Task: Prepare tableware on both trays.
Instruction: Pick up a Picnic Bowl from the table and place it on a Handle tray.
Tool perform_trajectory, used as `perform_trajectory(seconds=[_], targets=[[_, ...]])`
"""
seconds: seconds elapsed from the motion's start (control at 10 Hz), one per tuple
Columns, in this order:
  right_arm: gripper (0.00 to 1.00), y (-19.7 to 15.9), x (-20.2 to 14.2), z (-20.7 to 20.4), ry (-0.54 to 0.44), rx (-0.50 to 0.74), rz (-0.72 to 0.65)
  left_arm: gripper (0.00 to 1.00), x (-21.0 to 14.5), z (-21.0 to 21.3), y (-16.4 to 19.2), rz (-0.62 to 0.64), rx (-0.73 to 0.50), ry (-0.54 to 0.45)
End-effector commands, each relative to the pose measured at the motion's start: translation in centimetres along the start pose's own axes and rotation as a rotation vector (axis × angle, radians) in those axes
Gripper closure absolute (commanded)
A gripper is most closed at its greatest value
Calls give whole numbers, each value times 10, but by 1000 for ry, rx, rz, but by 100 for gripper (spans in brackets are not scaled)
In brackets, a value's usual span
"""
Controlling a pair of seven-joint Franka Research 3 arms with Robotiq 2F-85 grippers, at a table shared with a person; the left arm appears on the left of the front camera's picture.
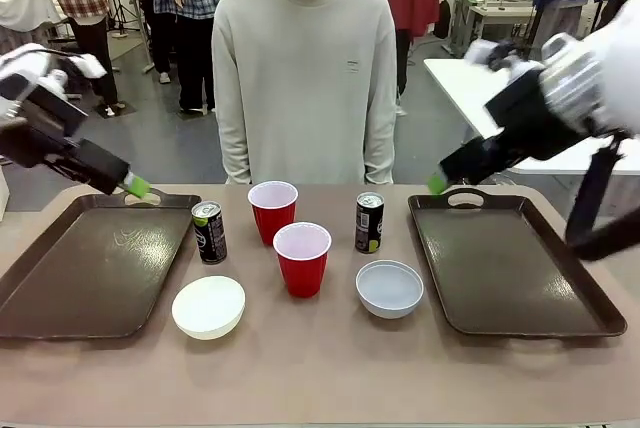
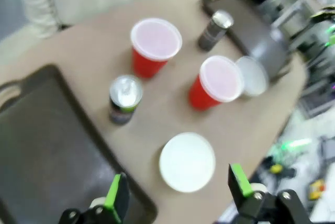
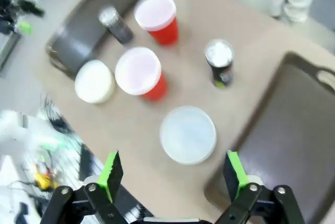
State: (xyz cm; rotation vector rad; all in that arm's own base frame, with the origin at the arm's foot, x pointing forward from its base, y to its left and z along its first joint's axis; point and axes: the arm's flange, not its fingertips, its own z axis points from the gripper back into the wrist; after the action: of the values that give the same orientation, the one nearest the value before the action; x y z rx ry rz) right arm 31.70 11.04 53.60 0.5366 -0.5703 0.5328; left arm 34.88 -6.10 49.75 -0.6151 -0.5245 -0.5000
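Currently nothing sits on either tray. Far left in the front view, the left gripper (image 1: 136, 186) hovers over the back handle of the left dark brown rectangular plastic tray (image 1: 70, 288), which is bare. The left wrist view shows its green pads (image 2: 113, 192) wide apart, nothing between them. Right of that tray, on the tan tabletop (image 1: 320, 378), a small dark drink can (image 1: 209, 232) stands upright, with a white shallow round bowl (image 1: 208, 306) below it. At centre, two red plastic cups with white insides stand upright: the back cup (image 1: 272, 210) and, lower right of it, the front cup (image 1: 302, 258). Then a second dark can (image 1: 369, 222), with a pale grey-blue shallow bowl (image 1: 389, 288) below it. The right matching brown tray (image 1: 520, 278) is likewise bare. The right gripper (image 1: 438, 182) hangs by that tray's upper left corner; in the right wrist view its fingers (image 3: 234, 169) are spread, holding nothing.

We judge the first pick is still ahead, not yet begun. Each arm likely serves its nearer items. The next move calls for lowering open jaws around a can's body or over a bowl's rim, clear of the neighbouring cup.
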Motion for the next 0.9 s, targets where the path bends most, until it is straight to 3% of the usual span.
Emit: perform_trajectory(seconds=[0.0,0.1,0.2,0.3,0.7,0.8], targets=[[0,-18,-88,-13,-271,461,-129,0,-30,0,21,153,-406,-129],[0,-25,-100,-12,-233,462,-187,0,-38,6,29,202,-427,-119],[0,-27,-111,-17,-100,456,-266,0,-44,13,28,228,-469,-61],[0,-27,-118,-18,-37,426,-298,0,-50,10,34,239,-464,14],[0,-36,-145,-34,131,396,-415,0,-65,7,50,297,-408,185],[0,-38,-154,-33,149,394,-429,0,-71,9,48,314,-394,166]])
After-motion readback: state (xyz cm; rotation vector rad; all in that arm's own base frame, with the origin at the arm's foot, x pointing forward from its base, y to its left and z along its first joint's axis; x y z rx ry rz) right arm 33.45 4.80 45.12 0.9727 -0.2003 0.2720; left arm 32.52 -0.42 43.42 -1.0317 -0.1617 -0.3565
